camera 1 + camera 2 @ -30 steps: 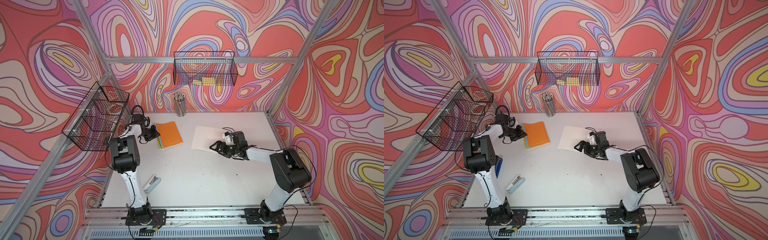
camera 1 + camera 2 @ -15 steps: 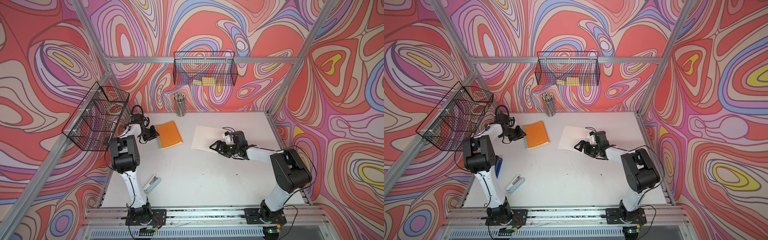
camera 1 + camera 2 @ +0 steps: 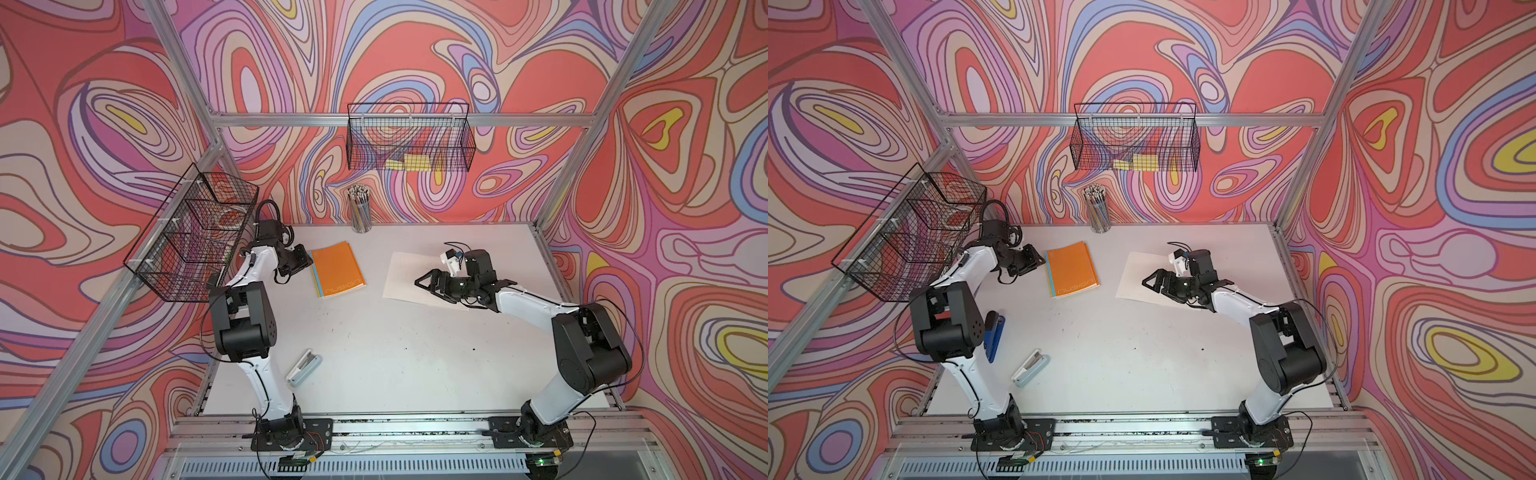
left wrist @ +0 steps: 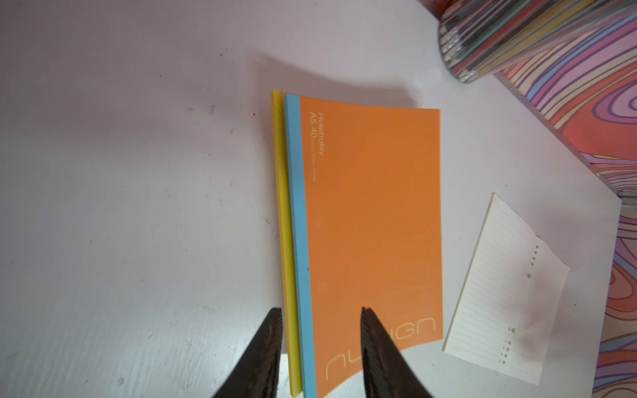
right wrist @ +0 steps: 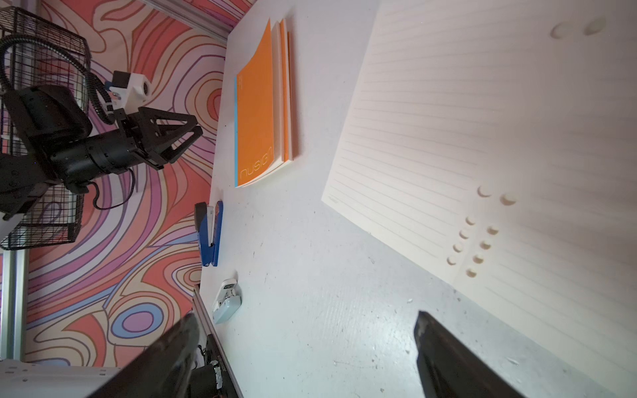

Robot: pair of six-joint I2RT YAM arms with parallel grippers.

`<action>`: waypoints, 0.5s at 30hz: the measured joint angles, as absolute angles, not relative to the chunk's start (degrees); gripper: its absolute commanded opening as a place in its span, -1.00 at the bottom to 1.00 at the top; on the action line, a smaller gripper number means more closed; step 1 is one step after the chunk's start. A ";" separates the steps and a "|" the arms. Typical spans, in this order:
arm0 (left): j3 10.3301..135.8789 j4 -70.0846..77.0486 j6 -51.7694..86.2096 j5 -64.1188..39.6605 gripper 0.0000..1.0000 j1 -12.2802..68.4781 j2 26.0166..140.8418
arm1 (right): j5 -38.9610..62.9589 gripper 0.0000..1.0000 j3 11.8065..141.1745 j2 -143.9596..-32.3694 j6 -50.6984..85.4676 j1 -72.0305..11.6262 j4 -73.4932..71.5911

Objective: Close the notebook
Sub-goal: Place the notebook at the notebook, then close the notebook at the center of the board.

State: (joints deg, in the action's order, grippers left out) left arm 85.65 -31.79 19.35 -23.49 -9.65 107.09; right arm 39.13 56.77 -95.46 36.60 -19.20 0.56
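The notebook (image 3: 337, 270) lies flat in front of the pencil cup (image 3: 360, 210), its orange cover facing up but slightly bowed. It looks light and floppy, so I'd press on the loose edge opposite the blue spine. The left gripper (image 3: 305, 262) hangs by that spine, jaws partly apart and empty. The right gripper (image 3: 432, 286), farther from the cup, gapes empty.

Open table (image 3: 376, 299) lane between notebook (image 3: 337, 270) and lined sheet (image 3: 405, 274); pencil cup (image 3: 360, 212) behind, stapler (image 3: 303, 368) front-left.

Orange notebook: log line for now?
orange softcover notebook: closed | left gripper: open, beside it | right gripper: open, by lined paper sheet
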 measured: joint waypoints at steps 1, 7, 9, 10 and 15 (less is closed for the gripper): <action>84.64 -31.70 19.77 -23.92 -0.17 -8.80 104.60 | 39.77 0.97 57.43 -95.46 36.53 -19.22 0.86; 76.95 -27.75 24.16 -26.79 -0.15 1.78 93.14 | 40.93 0.97 60.40 -95.26 34.79 -19.20 3.73; 72.23 -24.62 27.42 -28.10 -0.15 5.39 90.63 | 40.97 0.97 61.60 -95.26 33.91 -19.03 4.97; 69.56 -22.81 29.45 -28.71 -0.15 6.92 89.58 | 41.04 0.97 62.24 -95.26 33.58 -18.76 5.45; 60.80 -15.57 37.91 -28.93 -0.15 10.57 88.12 | 41.87 0.97 62.92 -94.83 32.49 -15.46 6.52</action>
State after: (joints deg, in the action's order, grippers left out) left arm 60.80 -15.57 37.91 -28.93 10.57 88.12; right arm 41.87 62.92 -94.83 32.49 -15.46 6.52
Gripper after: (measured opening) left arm 0.426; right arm 0.984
